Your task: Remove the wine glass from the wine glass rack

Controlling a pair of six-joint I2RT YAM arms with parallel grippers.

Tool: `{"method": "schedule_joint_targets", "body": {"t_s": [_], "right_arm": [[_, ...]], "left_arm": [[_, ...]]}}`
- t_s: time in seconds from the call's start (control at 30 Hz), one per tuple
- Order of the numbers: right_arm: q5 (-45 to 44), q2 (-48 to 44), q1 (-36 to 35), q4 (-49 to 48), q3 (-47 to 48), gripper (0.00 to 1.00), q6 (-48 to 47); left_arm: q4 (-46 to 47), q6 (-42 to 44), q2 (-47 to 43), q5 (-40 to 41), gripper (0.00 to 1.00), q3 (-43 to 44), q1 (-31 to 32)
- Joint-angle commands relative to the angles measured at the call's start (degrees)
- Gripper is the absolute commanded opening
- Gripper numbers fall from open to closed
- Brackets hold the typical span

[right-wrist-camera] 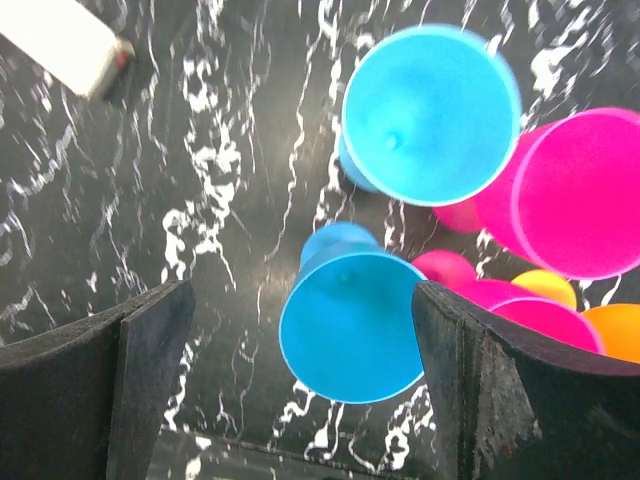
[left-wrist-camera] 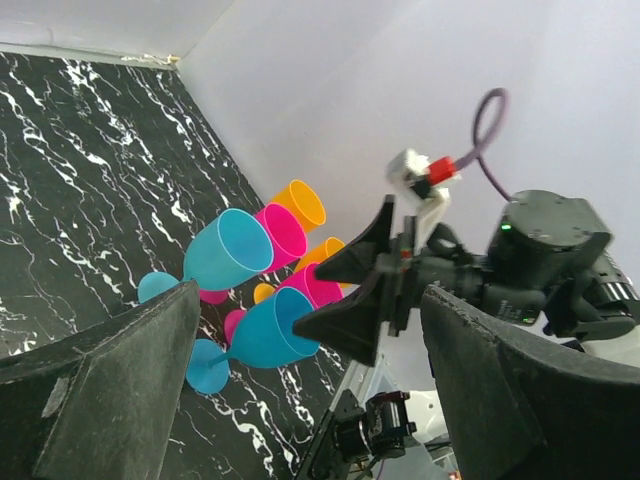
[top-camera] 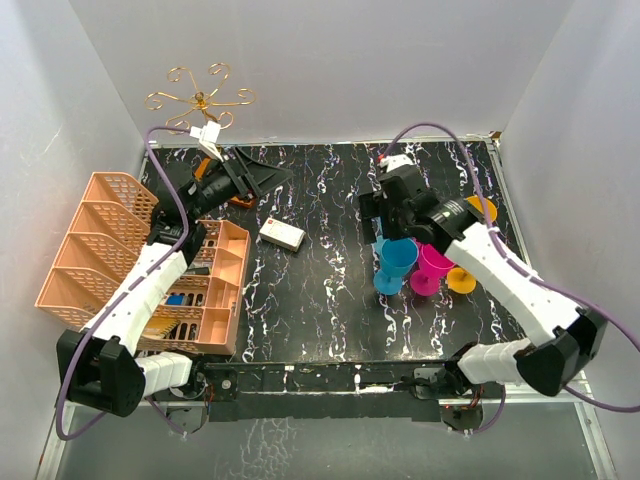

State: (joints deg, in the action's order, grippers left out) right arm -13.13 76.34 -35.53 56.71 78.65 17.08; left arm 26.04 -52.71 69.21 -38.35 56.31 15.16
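**Rack.** The wine glass rack [top-camera: 200,98] stands at the far left corner of the surface [top-camera: 320,300]. In the overhead view its curled arms look bare, and nothing can be made out hanging from them.

**Glasses.** A blue wine glass [right-wrist-camera: 350,325] stands mouth up on the right side, well apart from the rack. It is packed close among the other glasses [top-camera: 435,262], which are blue, pink and orange.

**Right hand.** Your right hand [right-wrist-camera: 302,290] hangs directly over that blue glass with its fingers apart and gripping nothing. No contact is visible. My judgement is that this wide stance lets the hand clear the rim without disturbing the neighbouring glasses.

**Left hand.** Your left hand [top-camera: 262,175] is raised high near the rack, spread and empty. I cannot confirm that it touches the stand.

**Progress.** I judge the removal essentially done.
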Motion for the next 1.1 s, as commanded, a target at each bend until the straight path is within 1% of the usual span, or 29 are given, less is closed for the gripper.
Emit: {"method": "schedule_joint_targets", "body": {"t_s": [0.0, 0.13, 0.2, 0.3, 0.4, 0.5, 0.67, 0.8, 1.07], "right_arm": [[-7.4, -7.9, -0.2, -13.0, 0.4, 0.99, -1.6], [-5.7, -14.1, -0.1, -20.2, 0.1, 0.99, -5.3], [-4.5, -16.4, -0.1, -22.2, 1.3, 0.99, -7.1], [-4.8, -18.7, -0.1, -22.2, 5.1, 0.99, -8.6], [-5.1, -20.7, -0.1, -20.4, 9.7, 0.99, -9.2], [-4.9, -23.3, -0.1, -19.5, 13.0, 0.99, -9.5], [-4.9, -26.6, -0.1, -19.5, 16.6, 0.99, -10.1], [-5.2, -27.1, -0.2, -18.9, 19.1, 0.99, -10.1], [-7.3, -26.2, -0.1, -17.5, 20.9, 0.99, -8.1]], "left_arm": [[-6.2, 5.0, -3.6, 2.1, 0.9, 4.9, -0.1], [-14.0, 10.7, -5.5, 6.8, 0.9, 9.1, 0.0], [-16.7, 12.8, -6.7, 9.4, 0.92, 10.9, 0.0], [-20.8, 16.1, -8.4, 12.6, 0.94, 14.4, -0.1], [-28.5, 20.6, -8.8, 15.7, 0.97, 21.5, -0.1], [-33.3, 24.3, -10.1, 18.5, 0.97, 26.8, -0.1], [-37.4, 28.8, -13.7, 24.1, 0.97, 29.8, -0.1], [-38.4, 31.1, -16.3, 28.0, 0.97, 30.4, 0.0], [-38.6, 32.3, -18.0, 29.6, 0.97, 30.8, 0.0]]}}
